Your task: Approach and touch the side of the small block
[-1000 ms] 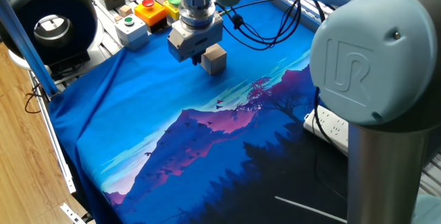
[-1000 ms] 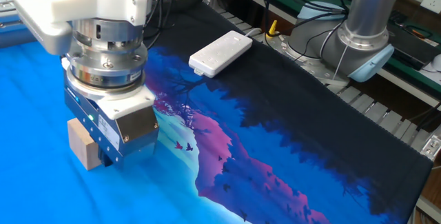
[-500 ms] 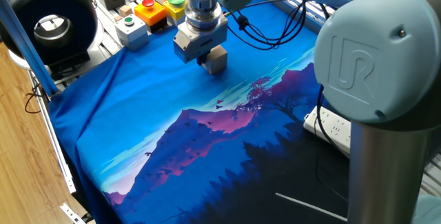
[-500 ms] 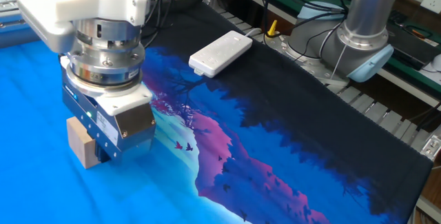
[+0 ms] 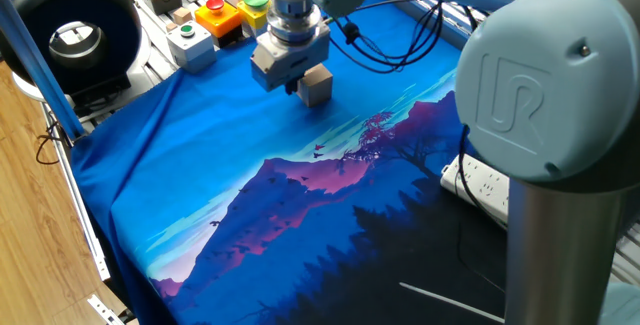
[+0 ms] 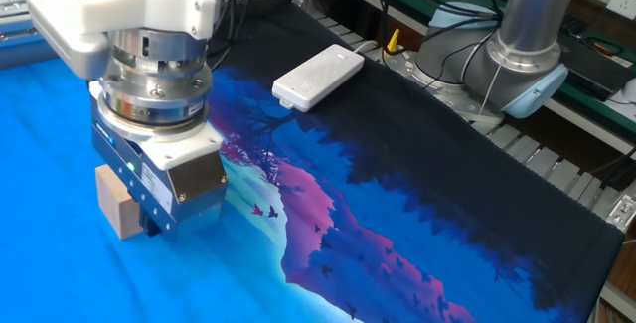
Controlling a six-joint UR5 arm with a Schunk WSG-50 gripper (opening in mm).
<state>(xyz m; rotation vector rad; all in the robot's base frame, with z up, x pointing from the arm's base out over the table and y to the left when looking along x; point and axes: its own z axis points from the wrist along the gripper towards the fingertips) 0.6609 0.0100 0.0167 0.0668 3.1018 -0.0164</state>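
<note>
The small block (image 5: pixel 317 86) is a plain pale beige cube on the blue cloth near the table's back. It also shows in the other fixed view (image 6: pixel 113 202), half hidden behind the gripper body. My gripper (image 5: pixel 296 88) stands upright, low over the cloth, right beside the block on its left side. Its dark fingertips look held together and seem to touch the block's side. In the other fixed view the gripper (image 6: pixel 151 228) sits tight against the block, and its fingertips show below its body.
Button boxes stand behind the cloth: a white one (image 5: pixel 190 45), an orange one (image 5: pixel 220 17) and a green-topped one (image 5: pixel 252 1). A black round device (image 5: pixel 70 27) sits at the back left. A white power strip (image 6: pixel 318 76) lies on the dark cloth. The arm's base (image 6: pixel 517 55) stands at the right.
The gripper has shifted a little to the right, closer against the block, and is still moving. The block has barely moved.
</note>
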